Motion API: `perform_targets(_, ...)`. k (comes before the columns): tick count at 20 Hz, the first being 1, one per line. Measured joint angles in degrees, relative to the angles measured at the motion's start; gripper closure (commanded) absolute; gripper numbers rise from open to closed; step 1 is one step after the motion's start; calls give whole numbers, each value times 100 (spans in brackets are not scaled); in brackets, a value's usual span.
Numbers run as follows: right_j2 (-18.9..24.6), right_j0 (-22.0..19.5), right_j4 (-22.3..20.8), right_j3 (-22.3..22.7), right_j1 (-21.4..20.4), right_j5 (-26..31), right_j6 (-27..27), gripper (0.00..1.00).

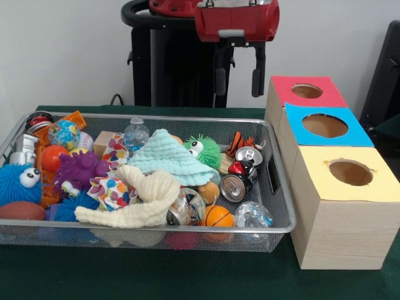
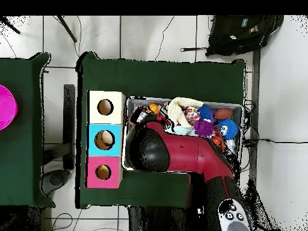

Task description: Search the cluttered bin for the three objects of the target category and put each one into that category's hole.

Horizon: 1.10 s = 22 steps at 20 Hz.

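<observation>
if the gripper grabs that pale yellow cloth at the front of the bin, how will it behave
The pale yellow cloth looks soft and knotted, so it would probably sag and drape. It likely weighs little. Lying over the toys, it may drag the heart-print cloth along.

A wire mesh bin point(image 1: 282, 206) sits heaped with clutter. At its right end lie crushed cans: one silver can point(image 1: 236, 187) on its side, end facing out, a red can point(image 1: 241, 169) touching it behind, another silver one point(image 1: 249, 155) beyond. Just right of the bin stand three wooden boxes, each with a round hole on top: yellow point(image 1: 350, 172) nearest, blue point(image 1: 324, 125) in the middle, red point(image 1: 307, 91) farthest.
</observation>
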Motion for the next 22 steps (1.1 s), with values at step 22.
perform_targets(22, -432, 192, 232, 196, 814, -1275, 0, 0)
